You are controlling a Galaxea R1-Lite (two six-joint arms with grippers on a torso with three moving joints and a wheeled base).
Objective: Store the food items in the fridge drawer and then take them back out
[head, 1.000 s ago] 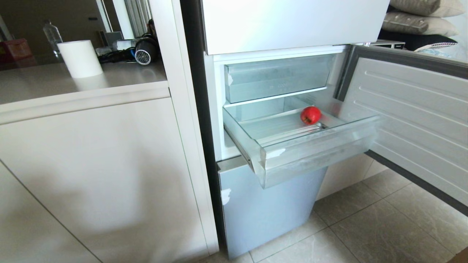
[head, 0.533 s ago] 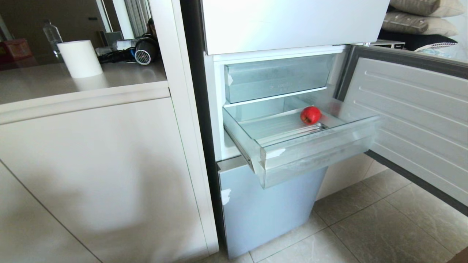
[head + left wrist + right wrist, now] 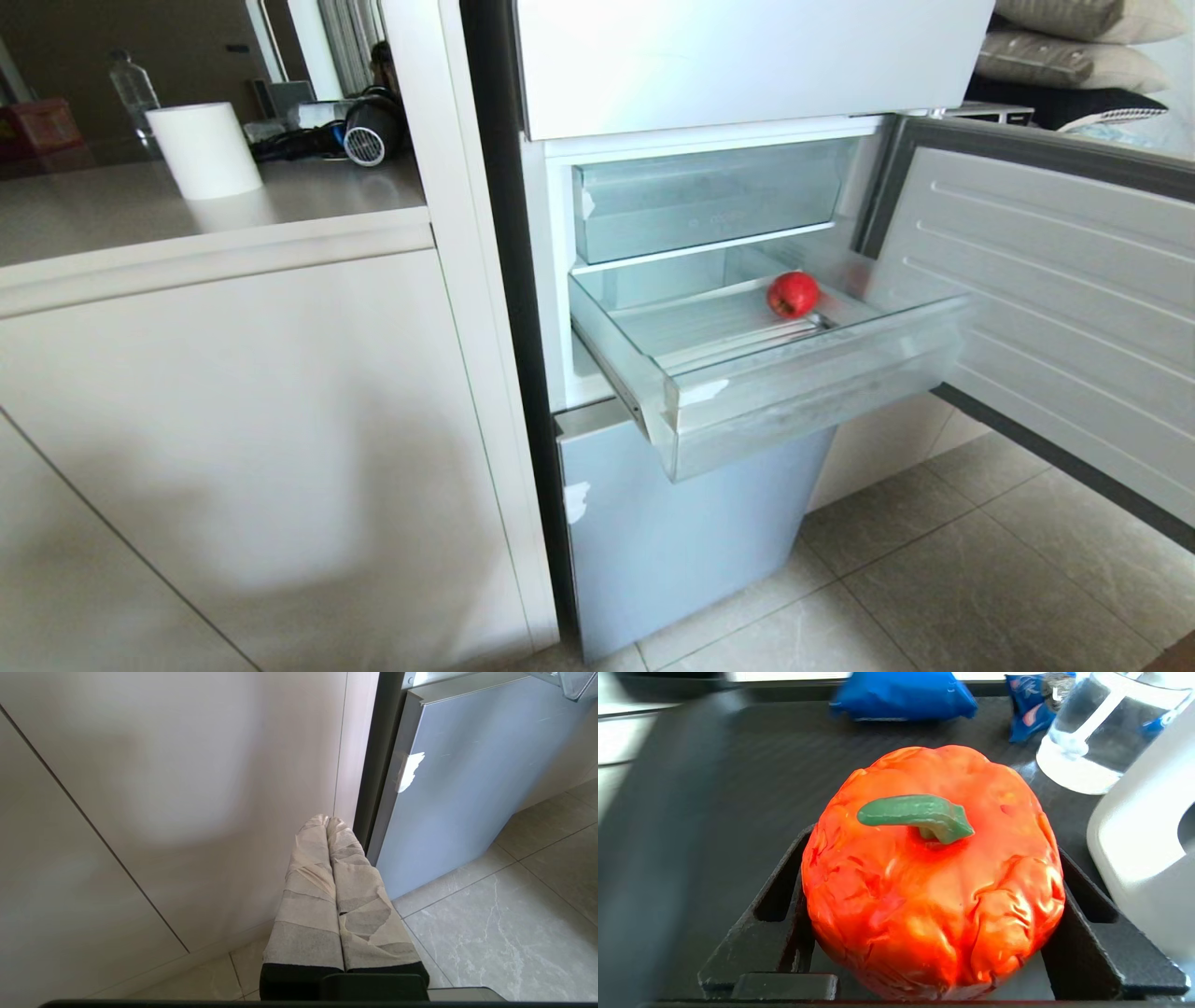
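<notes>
A small glossy red apple [image 3: 793, 293] lies toward the back right of the fridge drawer [image 3: 812, 392], which stands pulled out. Neither arm shows in the head view. In the right wrist view my right gripper [image 3: 931, 872] is shut on a crinkled orange-red pepper [image 3: 934, 896] with a green stem; the black fingers [image 3: 1083, 924] press both its sides above a black tray [image 3: 714, 788]. My left gripper [image 3: 327, 821] hangs low beside the cabinet, its taped fingers shut together on nothing.
A shorter clear bin [image 3: 705, 201] sits above the drawer. The fridge door [image 3: 1055, 308] stands open at the right. A white roll [image 3: 205, 149] is on the counter. Blue packets [image 3: 903, 695], a clear bottle [image 3: 1101, 732] and a white body [image 3: 1148, 826] crowd the tray.
</notes>
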